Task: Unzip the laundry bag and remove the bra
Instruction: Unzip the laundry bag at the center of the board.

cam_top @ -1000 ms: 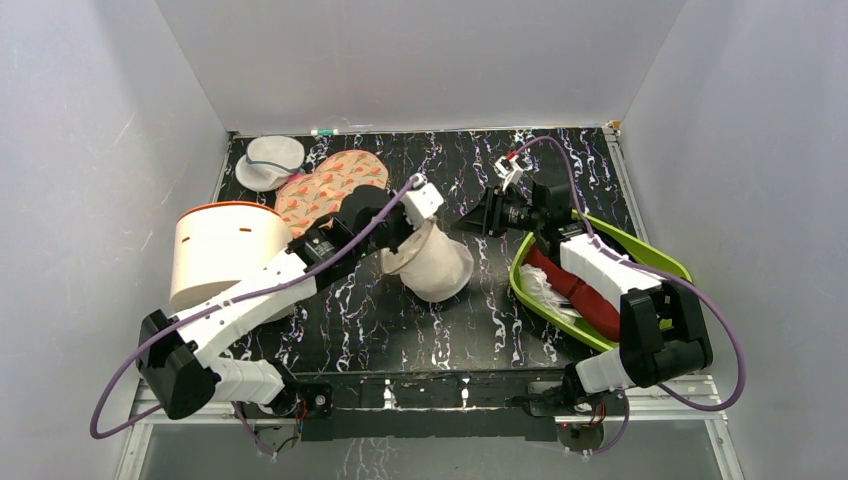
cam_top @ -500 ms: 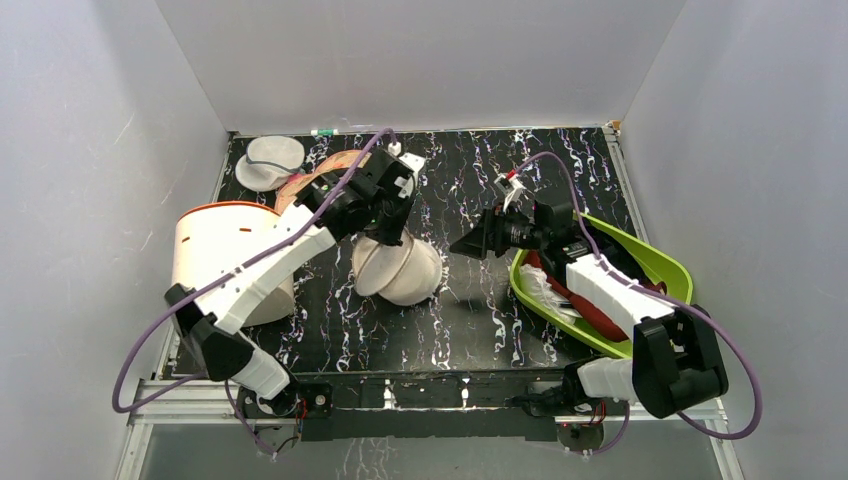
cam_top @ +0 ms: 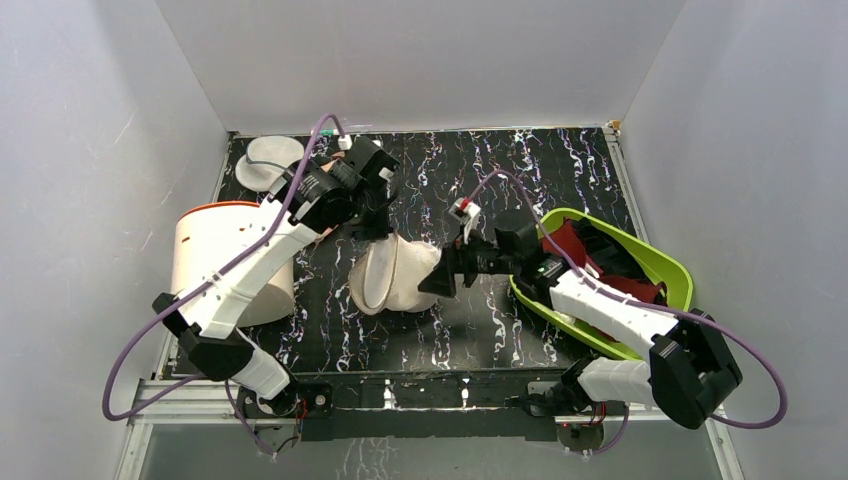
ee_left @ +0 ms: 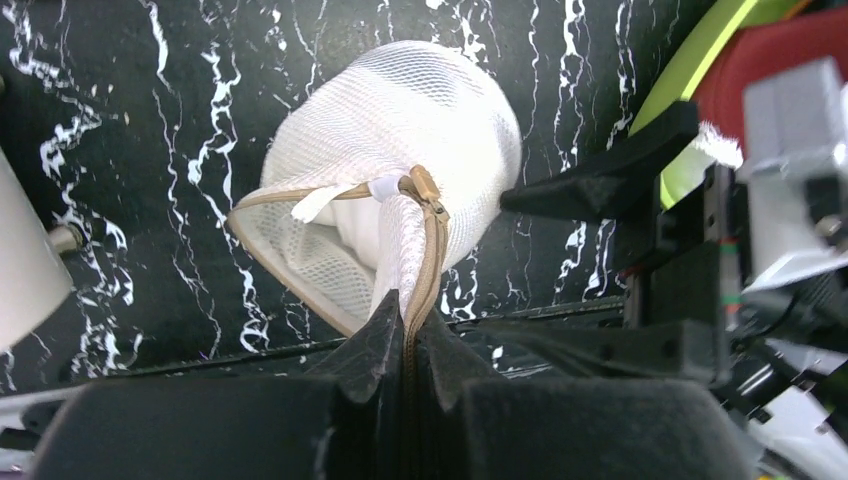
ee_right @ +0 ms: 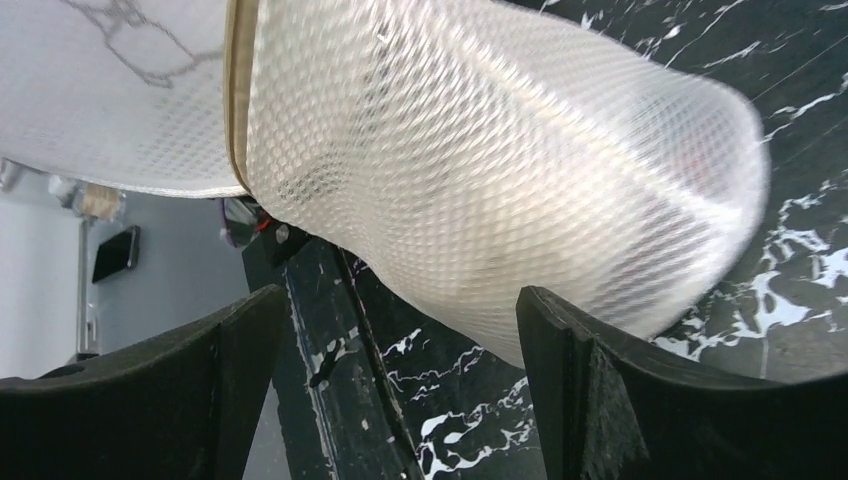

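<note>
Centre of the top view: the laundry bag (cam_top: pixel 395 278) is held by its tan zipper edge (ee_left: pixel 431 250) in the left gripper (ee_left: pixel 405 322), pinched tight on that seam. The right gripper (cam_top: pixel 441 280), spread wide and empty, faces the bag's dome from the right; no bra shows.

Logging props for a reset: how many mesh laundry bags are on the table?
2. The cream-white laundry bag is mid-table, its zipper edge pinched in the left claw; a smaller greyish mesh pod sits at the far left corner. More may be hidden from view.
</note>
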`<action>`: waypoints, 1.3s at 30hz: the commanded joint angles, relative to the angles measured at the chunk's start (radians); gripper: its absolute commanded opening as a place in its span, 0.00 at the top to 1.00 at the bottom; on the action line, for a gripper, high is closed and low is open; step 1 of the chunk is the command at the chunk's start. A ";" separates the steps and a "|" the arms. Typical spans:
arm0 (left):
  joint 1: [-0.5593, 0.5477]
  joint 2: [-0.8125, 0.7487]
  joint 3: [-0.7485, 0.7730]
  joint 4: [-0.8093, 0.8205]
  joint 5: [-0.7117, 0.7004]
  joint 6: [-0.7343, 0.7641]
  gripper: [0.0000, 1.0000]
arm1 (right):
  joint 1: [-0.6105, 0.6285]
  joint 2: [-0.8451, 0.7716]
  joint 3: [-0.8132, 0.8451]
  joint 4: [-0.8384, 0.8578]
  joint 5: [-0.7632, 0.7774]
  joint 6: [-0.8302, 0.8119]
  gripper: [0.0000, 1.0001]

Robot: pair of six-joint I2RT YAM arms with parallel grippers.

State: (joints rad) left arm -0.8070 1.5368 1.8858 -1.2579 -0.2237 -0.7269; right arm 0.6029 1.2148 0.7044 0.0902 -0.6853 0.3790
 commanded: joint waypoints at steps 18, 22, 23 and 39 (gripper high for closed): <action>0.009 -0.164 -0.132 0.054 -0.283 -0.527 1.00 | 0.476 -0.018 0.092 -0.015 0.809 0.204 0.21; 0.013 -0.212 -0.169 0.097 -0.269 -0.554 1.00 | 0.499 0.034 0.053 0.133 0.809 0.295 0.25; 0.012 -0.221 -0.176 0.110 -0.264 -0.556 1.00 | 0.501 0.050 0.047 0.161 0.827 0.314 0.26; 0.017 -0.284 -0.263 0.148 -0.234 -0.587 1.00 | 0.500 0.138 0.023 0.268 1.043 0.389 0.72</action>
State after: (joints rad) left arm -0.7944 1.2808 1.6230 -1.1282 -0.4511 -1.2991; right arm 1.1042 1.3594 0.7254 0.2836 0.2863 0.7654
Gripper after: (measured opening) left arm 0.021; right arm 0.344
